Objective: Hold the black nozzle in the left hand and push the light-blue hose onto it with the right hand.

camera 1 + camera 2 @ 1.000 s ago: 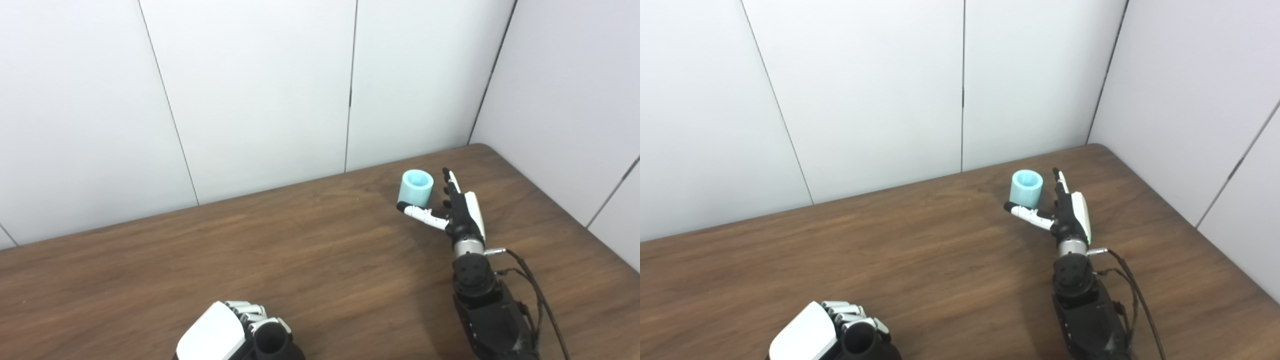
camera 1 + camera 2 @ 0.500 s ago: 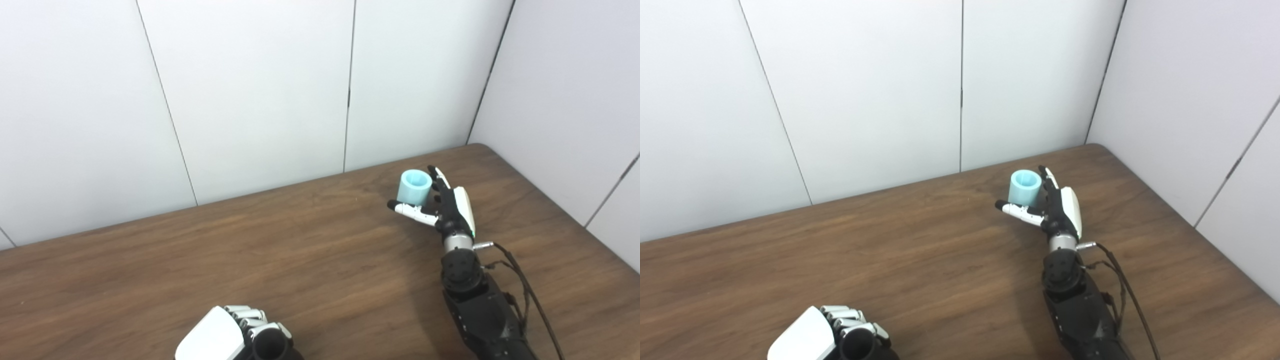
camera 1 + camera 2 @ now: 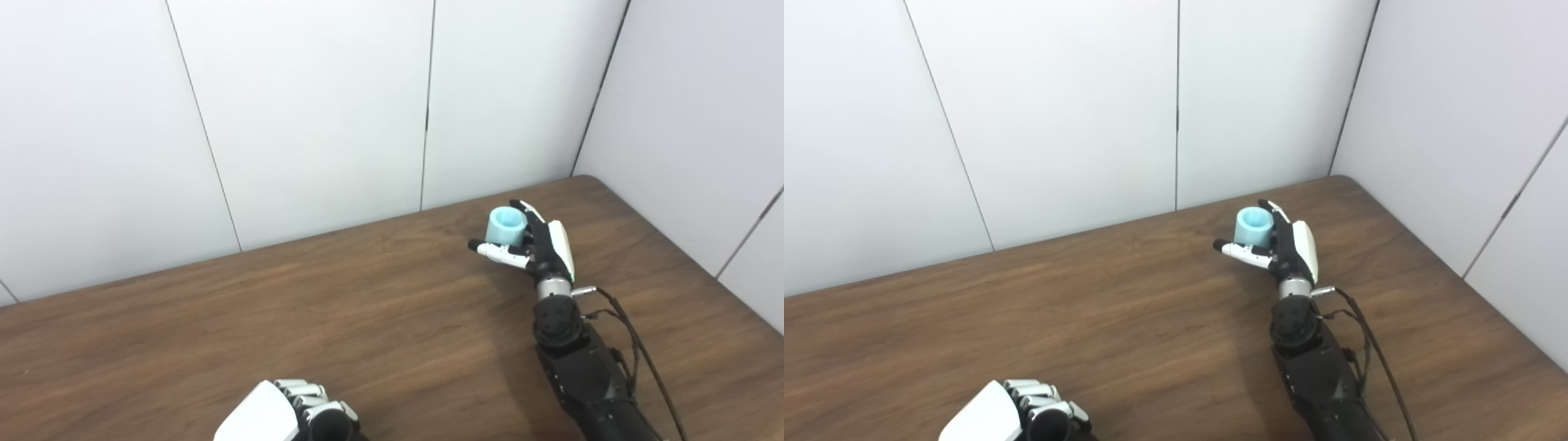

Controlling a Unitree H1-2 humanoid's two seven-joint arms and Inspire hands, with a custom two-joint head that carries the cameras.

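We had our right hand [image 3: 542, 248] at the far right part of the bench [image 3: 306, 318], up against the hose [image 3: 506, 226], a short light-blue tube standing upright with its open end facing up. The fingers [image 3: 528, 215] were curled round the far right side of the hose and the thumb [image 3: 497, 251] reached across in front of it, low and just beside its base. The fingers were narrowing on the hose, but we could not tell whether they gripped it or only cradled it; it appeared to sit on the bench.

Well apart from the hose, at the near edge of the bench, our left hand [image 3: 288, 413] was closed round the nozzle [image 3: 331, 424], whose dark round top showed beside the fingers. Much of that hand was cut off by the bottom of the view.

We judged the step in hand to be the pick-up of the hose, with the nozzle already secured. The next move called for a firm closing of fingers and thumb on the hose wall, a lift off the bench, then carrying it toward the nozzle and lining up the two bores before pushing. A loose grip risked tipping the hose.
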